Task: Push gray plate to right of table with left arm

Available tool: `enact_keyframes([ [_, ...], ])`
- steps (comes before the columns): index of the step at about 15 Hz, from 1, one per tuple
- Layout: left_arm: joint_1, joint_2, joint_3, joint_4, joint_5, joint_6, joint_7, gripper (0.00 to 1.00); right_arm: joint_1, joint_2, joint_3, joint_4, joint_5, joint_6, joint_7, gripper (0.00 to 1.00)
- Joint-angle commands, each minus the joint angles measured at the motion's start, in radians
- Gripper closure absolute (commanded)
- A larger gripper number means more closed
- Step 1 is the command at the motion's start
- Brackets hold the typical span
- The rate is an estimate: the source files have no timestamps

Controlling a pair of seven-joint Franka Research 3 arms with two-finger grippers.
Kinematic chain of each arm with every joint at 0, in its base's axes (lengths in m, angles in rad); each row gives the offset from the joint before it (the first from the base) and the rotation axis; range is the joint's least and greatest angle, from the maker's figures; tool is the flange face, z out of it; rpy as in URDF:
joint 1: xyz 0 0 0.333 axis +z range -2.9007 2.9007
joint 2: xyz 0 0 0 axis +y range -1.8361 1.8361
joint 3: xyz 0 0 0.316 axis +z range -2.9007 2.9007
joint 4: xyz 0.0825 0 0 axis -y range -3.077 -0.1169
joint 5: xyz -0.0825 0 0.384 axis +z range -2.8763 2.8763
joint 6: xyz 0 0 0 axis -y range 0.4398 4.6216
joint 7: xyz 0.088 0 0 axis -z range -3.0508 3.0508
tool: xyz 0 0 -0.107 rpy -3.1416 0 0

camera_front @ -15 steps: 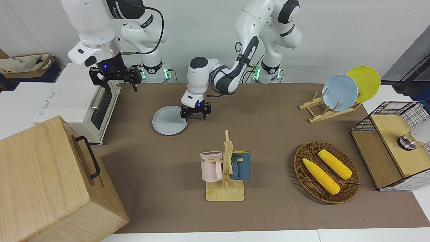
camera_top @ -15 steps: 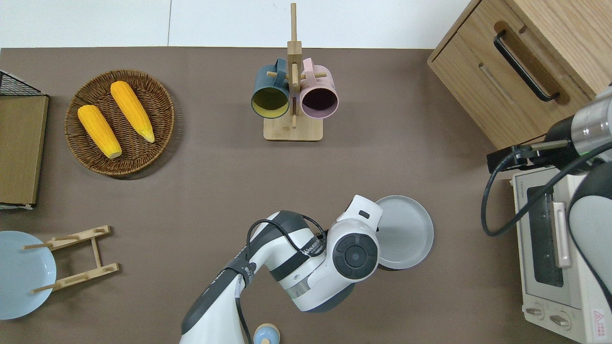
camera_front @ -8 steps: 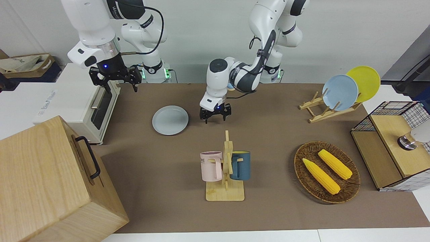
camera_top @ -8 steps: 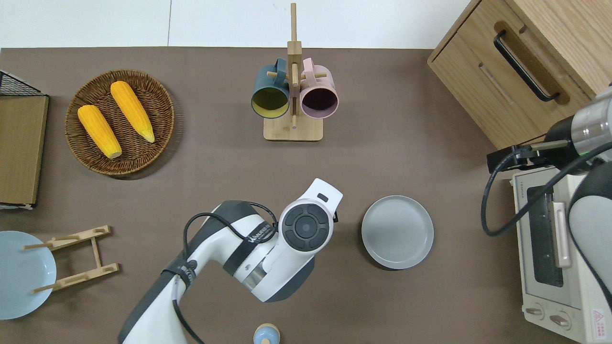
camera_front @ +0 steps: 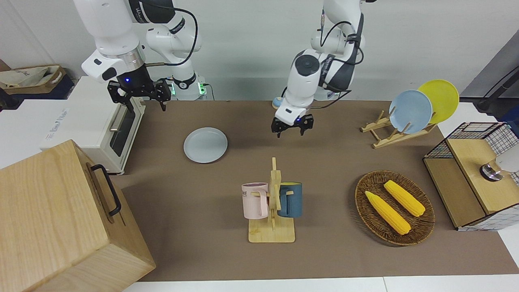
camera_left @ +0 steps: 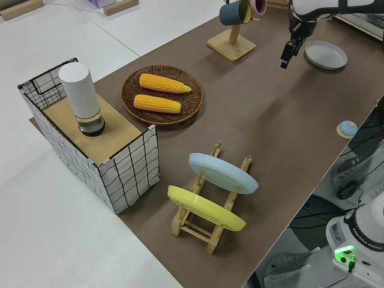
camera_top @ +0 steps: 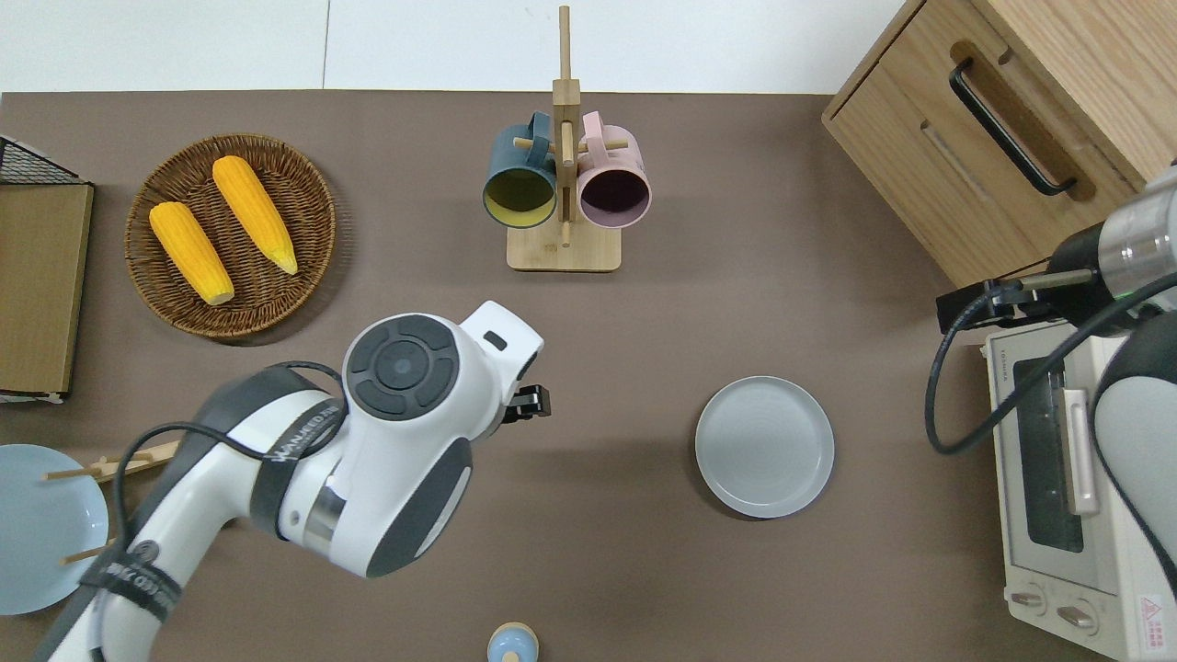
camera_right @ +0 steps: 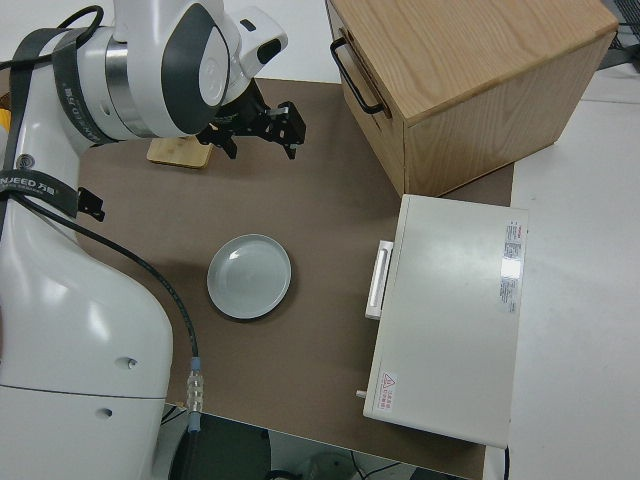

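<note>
While your left hand (camera_front: 289, 130) hangs in the air over bare brown counter (camera_top: 644, 570) near the middle, well apart from the gray plate (camera_top: 764, 446), its two fingers are spread wide with nothing between them. You will find the plate lying flat toward the right arm's end of the counter, near the edge closest to the robots and just short of the white toaster oven (camera_top: 1071, 496) at that end. The mug stand (camera_top: 564, 221) with its blue and pink mugs sits by the edge farthest from the robots. Your right arm is parked; its hand (camera_front: 138, 95) stands open.
</note>
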Motion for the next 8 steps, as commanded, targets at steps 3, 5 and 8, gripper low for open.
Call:
enact_keyframes([
  [3,0.125,-0.094,-0.001,-0.036,-0.025,-0.097,0.199,0.01,-0.001,-0.006,0.0,0.001,0.007,-0.01,0.003,0.017],
  [5,0.171,-0.108,-0.001,-0.034,-0.02,-0.126,0.257,0.01,-0.001,-0.006,0.0,0.001,0.007,-0.01,0.005,0.017],
  [8,0.267,-0.131,-0.001,-0.014,-0.013,-0.174,0.374,0.01,-0.001,-0.007,0.0,0.001,0.007,-0.01,0.005,0.017],
])
